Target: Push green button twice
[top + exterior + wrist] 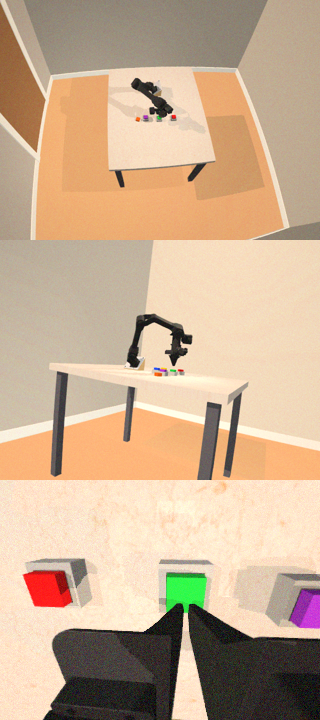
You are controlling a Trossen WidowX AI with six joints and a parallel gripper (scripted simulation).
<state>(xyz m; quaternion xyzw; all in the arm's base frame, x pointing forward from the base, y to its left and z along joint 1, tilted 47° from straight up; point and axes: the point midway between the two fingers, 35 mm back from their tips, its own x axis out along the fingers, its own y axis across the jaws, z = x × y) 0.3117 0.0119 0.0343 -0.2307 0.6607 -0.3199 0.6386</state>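
the claw (pixel 185 611) is pinched nearly shut, gripping nothing — its tips point down just above the green button (pixel 186 592), which sits on the surface (pixel 206 384) between red button (pixel 46 588) and purple button (pixel 306 608).
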